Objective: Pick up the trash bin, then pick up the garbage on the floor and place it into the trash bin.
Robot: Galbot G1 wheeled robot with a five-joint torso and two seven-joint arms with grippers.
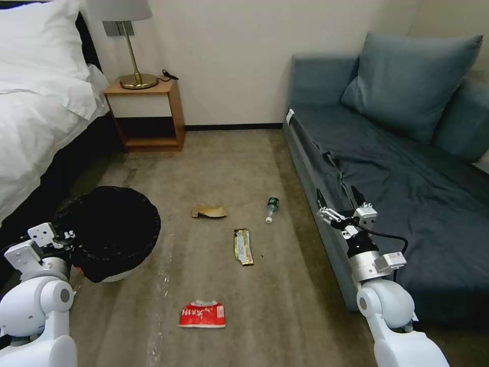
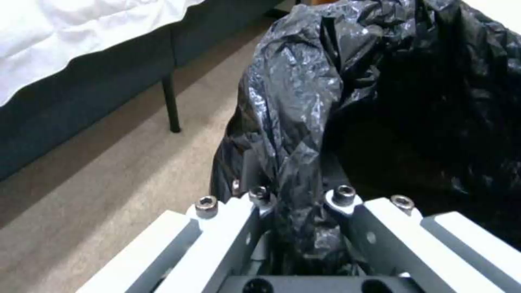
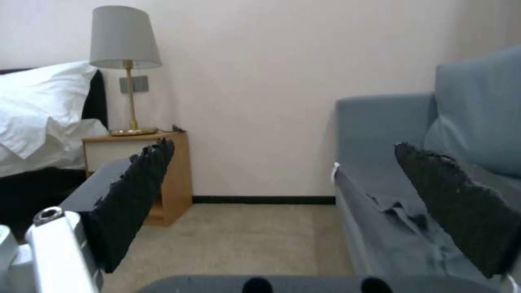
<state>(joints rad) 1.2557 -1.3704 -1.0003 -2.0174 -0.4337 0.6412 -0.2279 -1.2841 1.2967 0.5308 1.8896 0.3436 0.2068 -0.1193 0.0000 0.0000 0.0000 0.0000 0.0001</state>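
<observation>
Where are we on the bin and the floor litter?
Bin grabbed: the left claw is shut on the trash bin at its bagged rim. The right claw hangs open, empty, by the sofa. Left: snack packet, gold wrapper, bottle, cardboard scrap, all on the carpet.

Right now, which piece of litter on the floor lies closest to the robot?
The red-and-white snack packet. It lies nearest the robot's base, ahead of the gold wrapper, bottle and cardboard scrap.
</observation>
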